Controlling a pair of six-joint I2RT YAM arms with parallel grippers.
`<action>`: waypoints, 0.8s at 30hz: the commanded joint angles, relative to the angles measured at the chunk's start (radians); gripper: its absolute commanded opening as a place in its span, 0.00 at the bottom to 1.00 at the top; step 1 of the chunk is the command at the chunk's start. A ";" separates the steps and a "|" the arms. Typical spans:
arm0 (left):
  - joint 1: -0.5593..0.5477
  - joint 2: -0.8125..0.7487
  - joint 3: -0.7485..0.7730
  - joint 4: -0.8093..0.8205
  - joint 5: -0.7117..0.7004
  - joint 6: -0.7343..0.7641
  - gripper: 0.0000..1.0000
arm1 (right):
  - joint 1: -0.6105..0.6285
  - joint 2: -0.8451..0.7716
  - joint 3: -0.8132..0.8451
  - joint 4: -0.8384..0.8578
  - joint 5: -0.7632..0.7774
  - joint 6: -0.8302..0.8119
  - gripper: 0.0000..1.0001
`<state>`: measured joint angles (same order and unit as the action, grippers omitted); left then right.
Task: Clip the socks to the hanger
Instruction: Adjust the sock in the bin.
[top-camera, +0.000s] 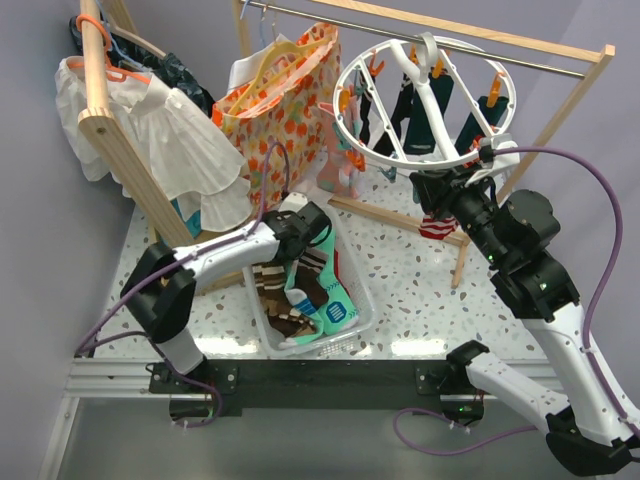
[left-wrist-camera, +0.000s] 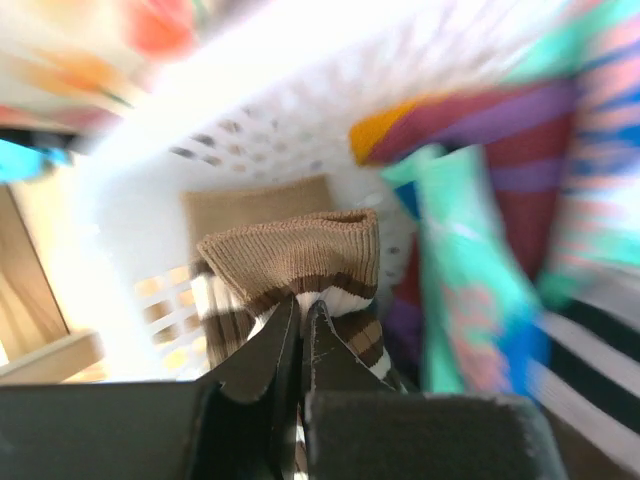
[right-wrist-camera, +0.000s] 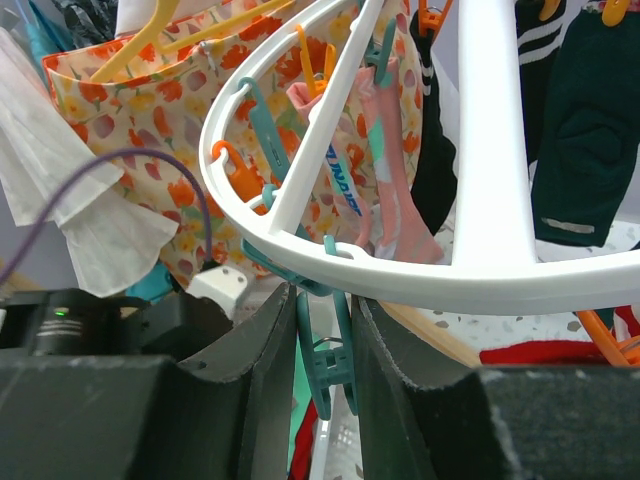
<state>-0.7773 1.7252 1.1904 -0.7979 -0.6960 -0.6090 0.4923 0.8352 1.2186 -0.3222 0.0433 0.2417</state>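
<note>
Left gripper (left-wrist-camera: 302, 312) is pressed shut, pinching the brown sock (left-wrist-camera: 300, 250) with cream stripes just below its cuff, low inside the white basket (top-camera: 365, 305); right gripper (right-wrist-camera: 322, 330) pinches one teal clip (right-wrist-camera: 325, 372) dangling under the rim of the white ring hanger (right-wrist-camera: 480, 270), which hangs from the metal rod (top-camera: 520, 42); I judge the step in hand to be picking a sock; next I must lift it free of the tangle and carry its cuff up to that held clip; I count one hanger, one basket, at least four socks in the basket; dark socks hang clipped on the ring, number unclear.
</note>
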 joint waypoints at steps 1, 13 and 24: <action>-0.051 -0.156 0.136 -0.041 -0.095 0.009 0.00 | 0.003 -0.004 -0.002 -0.025 0.003 -0.018 0.00; -0.097 -0.401 0.088 0.225 0.117 0.144 0.01 | 0.003 -0.001 0.016 -0.029 -0.003 -0.018 0.00; -0.096 -0.334 -0.235 0.497 0.319 0.026 0.08 | 0.002 -0.004 0.025 -0.048 0.006 -0.024 0.00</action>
<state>-0.8722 1.3716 1.0058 -0.4015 -0.4248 -0.5213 0.4923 0.8364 1.2190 -0.3252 0.0433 0.2405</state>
